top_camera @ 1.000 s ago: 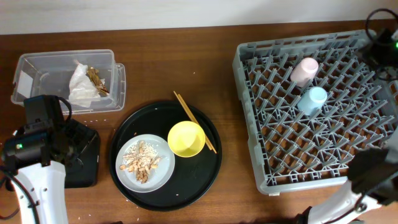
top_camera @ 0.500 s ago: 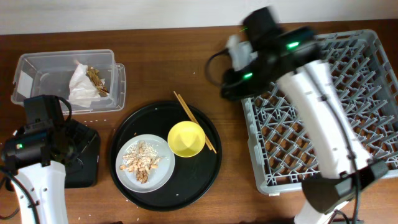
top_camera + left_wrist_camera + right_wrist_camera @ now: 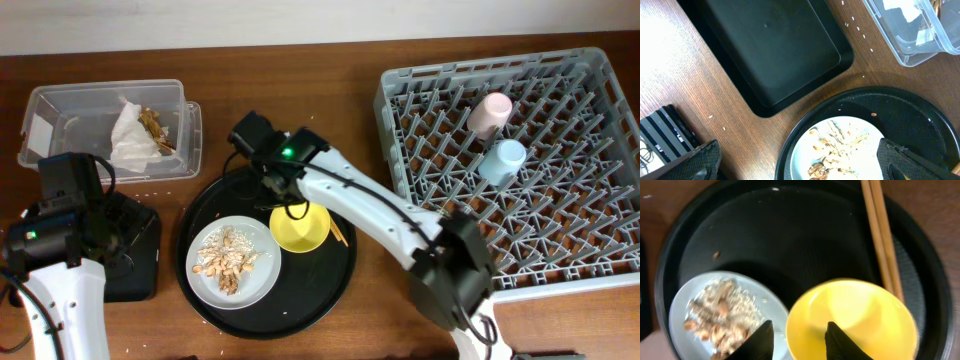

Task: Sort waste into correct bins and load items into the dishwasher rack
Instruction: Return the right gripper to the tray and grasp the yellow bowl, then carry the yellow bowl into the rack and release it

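Observation:
In the right wrist view my right gripper (image 3: 800,341) is open, still above the left rim of the yellow bowl (image 3: 855,315). Both fingers are still above the bowl and the pale plate (image 3: 765,302). Neither finger presses the rim. Seen from overhead, that gripper (image 3: 280,195) is at the bowl (image 3: 305,228) on the round black tray (image 3: 320,290). Beige food scraps (image 3: 228,260) lie heaped on the plate (image 3: 258,285). Wooden chopsticks (image 3: 880,230) lie behind the bowl. My left gripper (image 3: 805,165) is wide open and empty, well above the table, left of the plate.
The grey dishwasher rack (image 3: 392,130) at the right holds a pink cup (image 3: 490,112) and a light-blue cup (image 3: 502,160). The clear tub (image 3: 90,100) at the back left holds a white napkin (image 3: 128,135) and a brown wrapper (image 3: 155,125). A shallow black rectangular tray (image 3: 770,50) lies beside the round tray.
The right arm has swung from the rack across to the round tray and come down over the yellow bowl's left rim. The left arm has not moved.

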Controlling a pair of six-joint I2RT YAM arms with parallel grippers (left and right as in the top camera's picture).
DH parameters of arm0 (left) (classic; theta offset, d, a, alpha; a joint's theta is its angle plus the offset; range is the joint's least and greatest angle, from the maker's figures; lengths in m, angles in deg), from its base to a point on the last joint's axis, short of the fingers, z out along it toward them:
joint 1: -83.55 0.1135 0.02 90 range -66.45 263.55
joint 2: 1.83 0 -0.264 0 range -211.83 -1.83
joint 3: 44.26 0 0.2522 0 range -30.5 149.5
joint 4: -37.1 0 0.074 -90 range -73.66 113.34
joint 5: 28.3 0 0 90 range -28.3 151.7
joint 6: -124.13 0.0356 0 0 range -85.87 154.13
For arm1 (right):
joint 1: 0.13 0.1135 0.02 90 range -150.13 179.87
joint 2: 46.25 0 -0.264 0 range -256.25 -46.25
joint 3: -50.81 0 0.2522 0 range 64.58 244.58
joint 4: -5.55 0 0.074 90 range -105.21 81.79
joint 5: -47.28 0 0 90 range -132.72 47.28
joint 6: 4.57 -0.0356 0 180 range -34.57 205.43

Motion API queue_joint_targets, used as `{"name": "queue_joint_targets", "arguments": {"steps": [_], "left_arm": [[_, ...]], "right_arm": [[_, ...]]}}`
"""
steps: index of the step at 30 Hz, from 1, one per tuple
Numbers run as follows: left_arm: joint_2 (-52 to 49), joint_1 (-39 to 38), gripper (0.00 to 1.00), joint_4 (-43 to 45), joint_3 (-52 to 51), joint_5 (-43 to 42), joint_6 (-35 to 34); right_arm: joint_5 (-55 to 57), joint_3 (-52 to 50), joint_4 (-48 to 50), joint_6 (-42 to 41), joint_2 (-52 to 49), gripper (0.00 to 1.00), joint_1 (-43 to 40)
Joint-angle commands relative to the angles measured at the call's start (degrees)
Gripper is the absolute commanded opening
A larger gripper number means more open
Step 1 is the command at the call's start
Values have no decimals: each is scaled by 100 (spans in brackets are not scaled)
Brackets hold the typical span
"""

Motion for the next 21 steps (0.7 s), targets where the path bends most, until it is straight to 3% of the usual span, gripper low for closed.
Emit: {"name": "queue_joint_targets", "arguments": {"steps": [1,12,16,21], "left_arm": [[70,31,99,-4,-17,4,-52],[70,31,99,-2,-17,4,-50],[70,31,99,-4,-17,4,-52],[70,31,99,-2,-17,4,-52]], "right_arm": [[149,-37,13,-664,-417,35,79],[365,-42,68,-979,-938,34,382],[400,-42,63,-975,-935,10,380],[-83,-13,59,-942,-844,4,380]]}}
